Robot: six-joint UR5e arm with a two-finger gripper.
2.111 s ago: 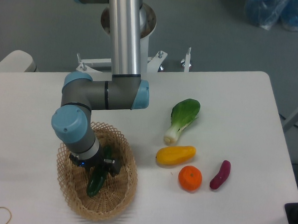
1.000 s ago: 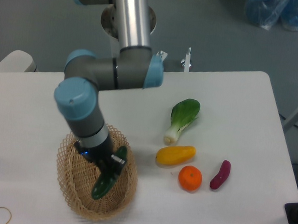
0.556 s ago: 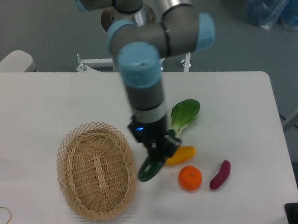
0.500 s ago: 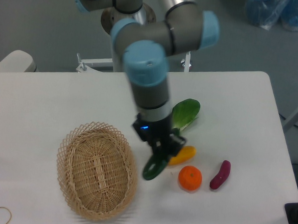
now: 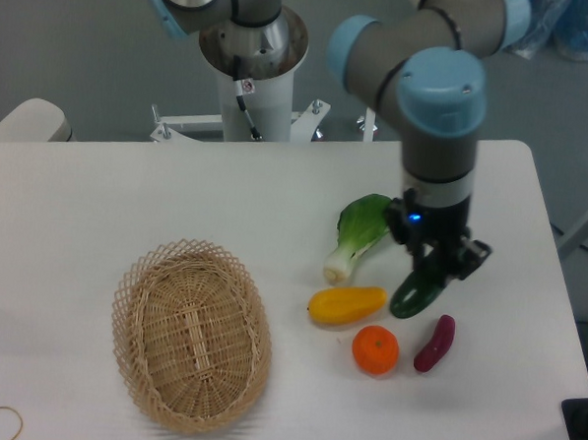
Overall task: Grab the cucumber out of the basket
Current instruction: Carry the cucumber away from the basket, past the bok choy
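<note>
My gripper point(image 5: 437, 269) is shut on the dark green cucumber point(image 5: 411, 293) and holds it tilted above the table on the right, between the yellow squash point(image 5: 346, 305) and the purple vegetable point(image 5: 434, 344). The tan wicker basket point(image 5: 191, 331) sits at the front left with nothing in it, far from the gripper.
A bok choy point(image 5: 361, 231) lies just left of the arm's wrist. An orange point(image 5: 375, 349) lies below the cucumber. The robot base point(image 5: 251, 55) stands at the back. A thin wire hook point(image 5: 7, 418) lies at the front left corner.
My gripper has lifted the cucumber out of the basket and carried it right across the table, past the squash, to above the purple vegetable. The basket is now bare.
</note>
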